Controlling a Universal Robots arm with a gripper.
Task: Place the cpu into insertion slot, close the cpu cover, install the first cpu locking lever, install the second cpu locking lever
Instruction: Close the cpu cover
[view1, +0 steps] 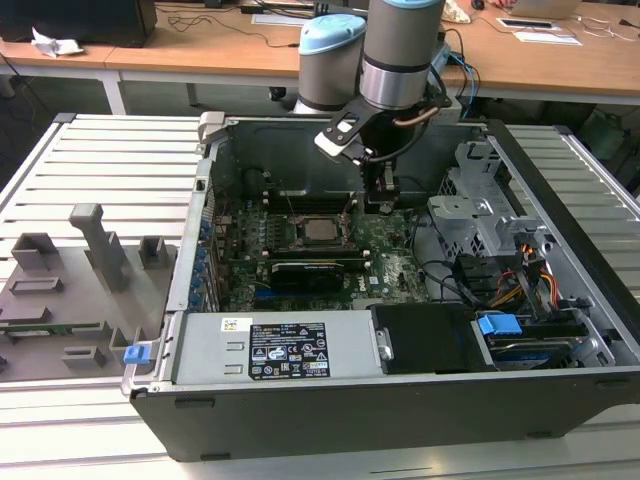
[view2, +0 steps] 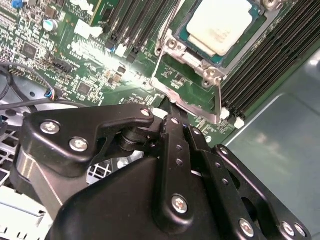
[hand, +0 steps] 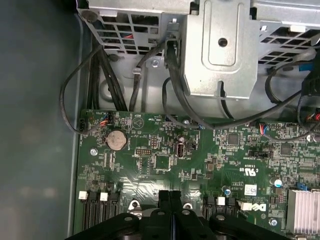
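The robot's black hand (hand: 170, 195) has its two fingers pressed together with nothing between them, tips low over the green motherboard (hand: 165, 165) just beside a corner of the cpu cover (view2: 197, 59). The cpu (view2: 220, 24) sits in the insertion slot (view1: 303, 232) with that cover standing open beside it. Both lie inside an open computer case (view1: 300, 400) on a slatted desk (view1: 100, 150), with the case's back wall and a metal drive cage (view1: 480, 205) close to the hand.
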